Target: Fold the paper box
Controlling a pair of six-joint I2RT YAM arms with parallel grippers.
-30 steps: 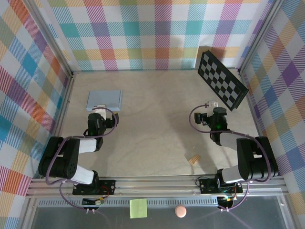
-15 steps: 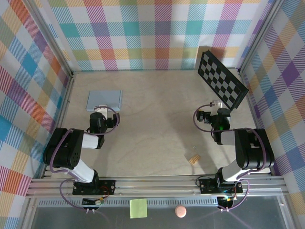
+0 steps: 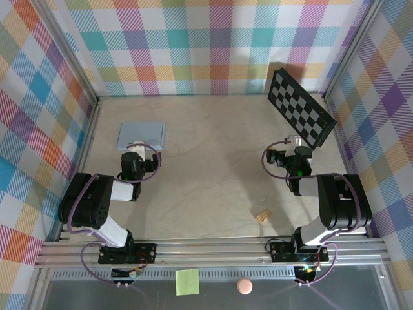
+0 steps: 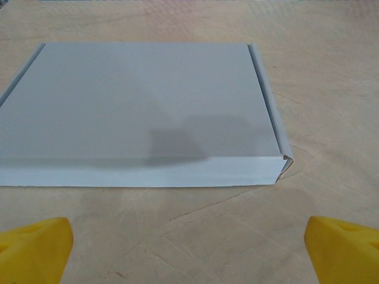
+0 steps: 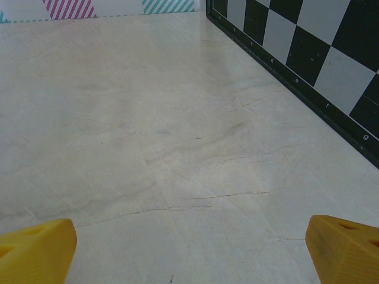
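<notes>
Both pincers are held spread wide and empty, with the paper box lying closed just ahead of the left one.

The left pincer [image 4: 189, 251] is seen low over the tabletop [image 3: 213, 148], its yellow fingertips [image 4: 35, 248] set well apart with nothing between them. Just beyond them the paper box [image 4: 136, 106] is found, flat, grey and rectangular, with one corner flap slightly lifted at its near right. In the overhead view it is placed at the far left of the tabletop. The right pincer [image 5: 189, 251] is likewise spread over bare surface, and the black-and-white checkerboard panel [image 5: 308, 53] is seen leaning to its right. A small tan scrap [image 3: 262, 216] is seen near the right arm's base.
</notes>
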